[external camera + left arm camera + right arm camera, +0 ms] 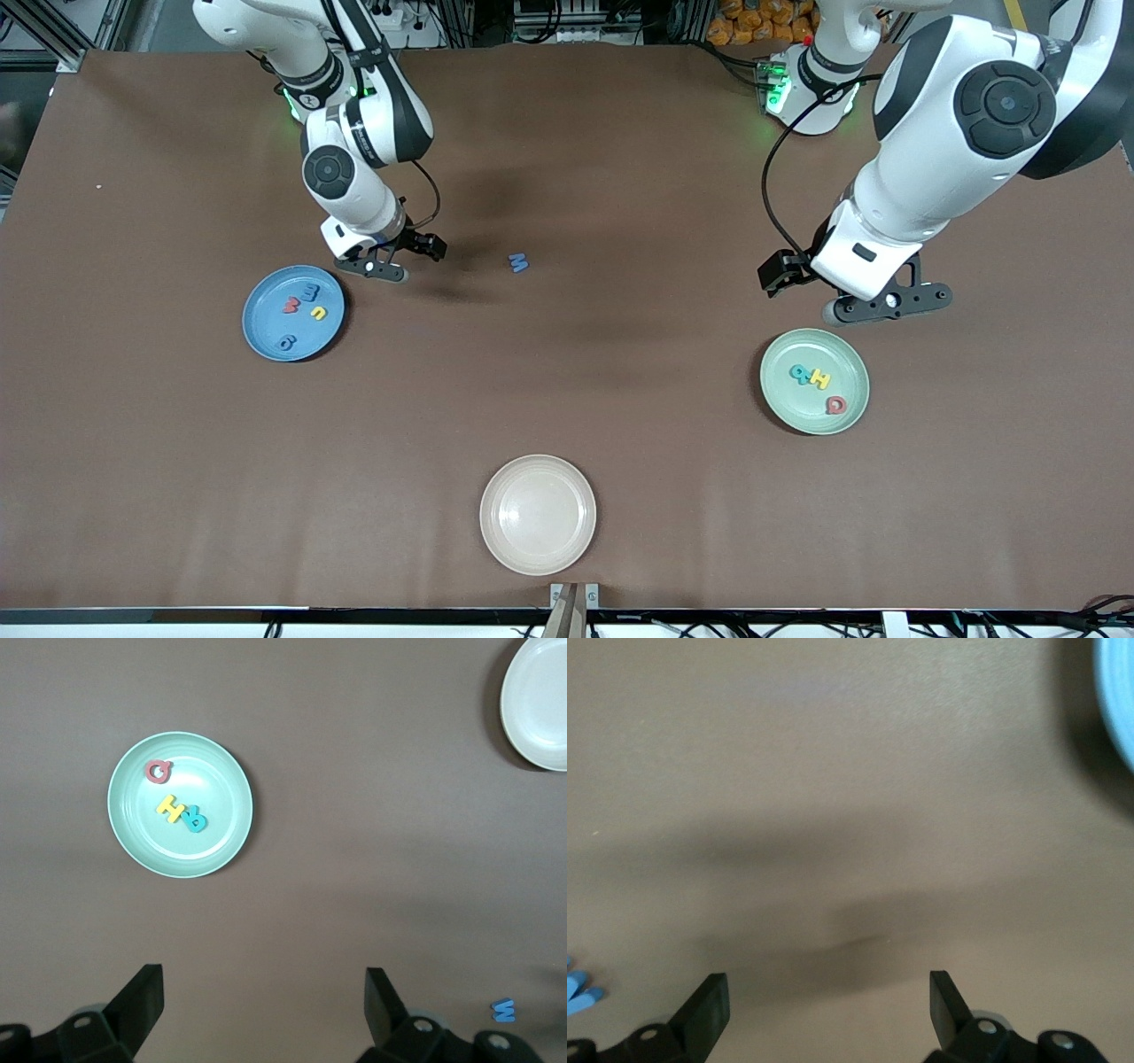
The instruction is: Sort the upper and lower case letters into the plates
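Note:
A bright blue plate (266, 330) toward the right arm's end holds several letters, among them a red one (291, 306) and a yellow one (318, 312). The mint green plate (795, 409) toward the left arm's end holds a teal letter (802, 374), a yellow letter (819, 379) and a red letter (835, 405). One blue letter (518, 262) lies alone on the cloth between the arms. My right gripper (376, 268) hangs open and empty beside the blue plate. My left gripper (264, 992) hangs open and empty over the cloth beside the green plate (217, 771).
A cream-white plate (538, 514) sits bare near the front edge of the table, midway between the arms. The brown cloth covers the whole table. The loose blue letter (578, 992) shows at the edge of the right wrist view.

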Motion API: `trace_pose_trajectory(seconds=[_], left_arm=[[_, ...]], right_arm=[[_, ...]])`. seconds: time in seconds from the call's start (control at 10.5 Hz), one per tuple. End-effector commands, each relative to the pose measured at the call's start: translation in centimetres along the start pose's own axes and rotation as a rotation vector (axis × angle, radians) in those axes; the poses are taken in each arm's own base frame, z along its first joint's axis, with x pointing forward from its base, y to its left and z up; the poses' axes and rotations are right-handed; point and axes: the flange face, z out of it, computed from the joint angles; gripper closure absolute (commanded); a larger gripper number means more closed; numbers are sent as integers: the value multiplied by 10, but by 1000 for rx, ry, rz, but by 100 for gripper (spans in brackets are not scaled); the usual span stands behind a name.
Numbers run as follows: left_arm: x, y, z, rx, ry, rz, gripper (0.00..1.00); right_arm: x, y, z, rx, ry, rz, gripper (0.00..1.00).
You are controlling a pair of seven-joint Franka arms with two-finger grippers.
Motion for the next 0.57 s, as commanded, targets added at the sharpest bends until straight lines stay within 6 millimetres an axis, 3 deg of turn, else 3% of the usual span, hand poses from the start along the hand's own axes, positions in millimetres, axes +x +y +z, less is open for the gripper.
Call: trace_pose_trajectory(seconds=[0.0, 0.19, 0.48], left_arm=[[-5, -6, -11, -18, -9, 3, 0], [-4, -7, -11, -18, -9, 1, 0], [-7, -7, -16, -20, -3, 1, 0]], right_arm=[[-29, -12, -2, 37, -26, -32, 0], [-43, -25, 1, 25, -36, -62, 0], [-45, -27, 1, 23, -40, -70, 0]])
